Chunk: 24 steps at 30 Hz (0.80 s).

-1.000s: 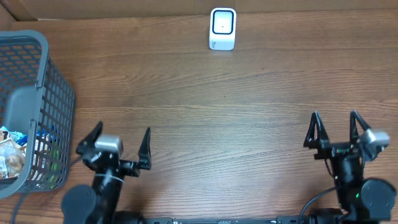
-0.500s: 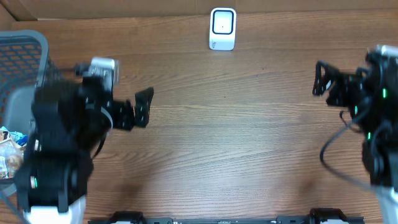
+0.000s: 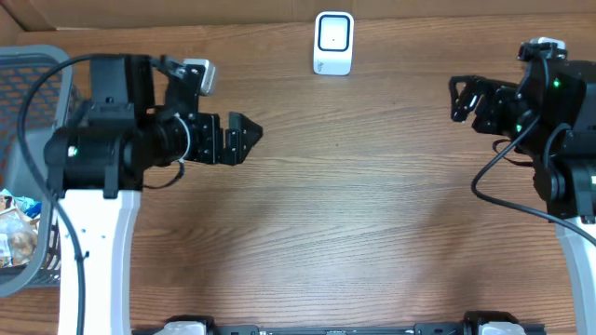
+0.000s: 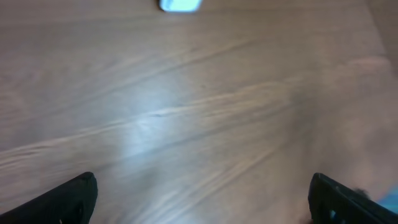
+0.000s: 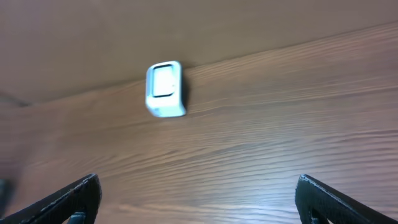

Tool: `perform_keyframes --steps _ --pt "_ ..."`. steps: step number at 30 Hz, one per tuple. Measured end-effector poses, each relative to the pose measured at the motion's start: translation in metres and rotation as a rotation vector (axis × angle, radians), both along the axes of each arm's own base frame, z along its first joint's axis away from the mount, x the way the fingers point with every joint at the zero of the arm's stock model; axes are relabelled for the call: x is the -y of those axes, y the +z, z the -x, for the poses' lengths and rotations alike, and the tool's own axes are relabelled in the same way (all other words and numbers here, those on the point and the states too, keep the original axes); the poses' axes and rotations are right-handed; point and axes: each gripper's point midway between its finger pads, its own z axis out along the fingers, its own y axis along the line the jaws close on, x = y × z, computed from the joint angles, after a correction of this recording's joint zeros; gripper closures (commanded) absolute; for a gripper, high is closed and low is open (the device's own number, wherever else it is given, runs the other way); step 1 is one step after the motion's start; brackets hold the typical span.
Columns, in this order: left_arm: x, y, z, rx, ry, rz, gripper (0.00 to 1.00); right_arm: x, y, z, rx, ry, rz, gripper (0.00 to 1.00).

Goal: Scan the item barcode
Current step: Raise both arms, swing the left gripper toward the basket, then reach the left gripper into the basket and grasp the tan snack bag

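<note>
Starting well to the left of the barcode scanner (image 3: 333,43), a grey mesh basket (image 3: 58,140) sits at the edge of the wooden bench (image 3: 354,223). Crumpled packets (image 3: 17,233) lie in it. They are the only goods in view, and the left arm partly covers them, so no barcode can be made out.

Nearer the scanner, still on its left and a little closer to the robot, the left hand (image 3: 244,137) hangs over bare wood with its fingers pointing toward the middle of the bench. In the left wrist view the two dark fingertips (image 4: 71,198) stand wide apart with nothing between them. The scanner shows there only as a blurred white shape at the top edge (image 4: 180,5).

The scanner itself is a small white unit with a dark-framed window. It stands upright at the far side of the bench, against the brown backing.

To the right of the scanner, and about as far out as the left one, the right hand (image 3: 466,98) is raised above the bench and is also spread open and empty. In its wrist view the scanner (image 5: 165,88) lies ahead of the fingertips (image 5: 74,198), left of centre and well apart from them.
</note>
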Motion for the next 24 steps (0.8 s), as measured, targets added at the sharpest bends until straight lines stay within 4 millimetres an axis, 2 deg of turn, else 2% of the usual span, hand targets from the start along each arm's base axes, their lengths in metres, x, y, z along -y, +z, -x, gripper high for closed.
perform_keyframes --steps 4,7,11,14,17,19,21,23,24 --pt "0.011 -0.002 -0.010 -0.007 -0.037 0.059 0.04 -0.010 0.001 0.002 -0.002 0.050 -0.032 0.00" --pt "0.012 -0.003 -0.018 -0.006 -0.033 0.078 0.04 -0.013 0.000 0.005 -0.012 0.064 -0.043 0.00" --pt "-0.013 0.004 -0.025 -0.014 0.081 0.063 0.04 -0.015 -0.008 0.011 -0.052 0.075 -0.052 0.00" --pt "-0.052 0.027 -0.031 0.026 0.223 0.042 0.06 -0.016 -0.011 0.013 -0.069 0.078 -0.056 0.00" --pt "-0.110 0.064 -0.032 0.112 0.433 0.019 0.07 -0.017 -0.013 0.015 -0.081 0.082 -0.059 0.00" --pt "-0.148 0.082 -0.026 0.151 0.577 0.000 0.09 -0.017 -0.015 0.017 -0.091 0.083 -0.061 0.00" --pt "-0.189 0.090 -0.013 0.156 0.756 -0.027 0.09 -0.017 -0.017 0.019 -0.103 0.085 -0.063 0.00" --pt "-0.231 0.086 0.008 0.117 0.963 -0.060 0.09 -0.019 -0.018 0.020 -0.112 0.092 -0.069 0.00" --pt "-0.244 0.083 0.016 0.095 1.030 -0.072 0.09 -0.019 -0.018 0.021 -0.113 0.095 -0.072 0.00"
